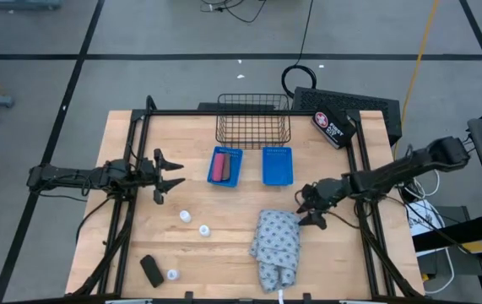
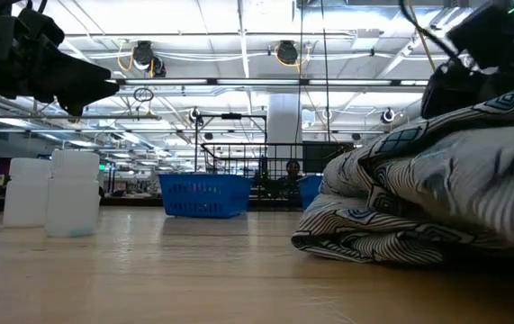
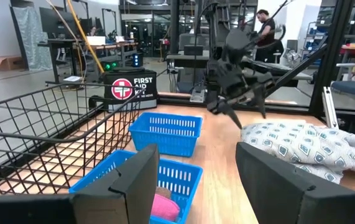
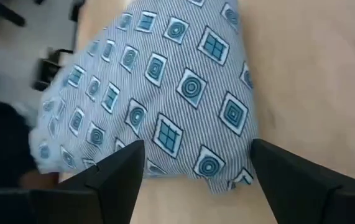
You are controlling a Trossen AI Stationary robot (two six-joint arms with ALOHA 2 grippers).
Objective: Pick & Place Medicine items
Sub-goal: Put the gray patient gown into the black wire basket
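Bottles (image 1: 186,216) lie loose left of the cloth (image 1: 276,245), the black piece (image 1: 151,270) beyond them; your pink piece (image 1: 220,166) already sits in a tray (image 1: 226,180) above it. Right gripper (image 1: 307,206) hovers open-jawed at the cloth's edge, apparently poised to descend. Left gripper (image 1: 171,179) waits empty, jaws parted, past the bottles.

A patterned cloth (image 1: 276,247) lies crumpled near two blue baskets (image 1: 277,165) — wire basket (image 1: 253,119) and first-aid pouch (image 1: 333,127) behind.
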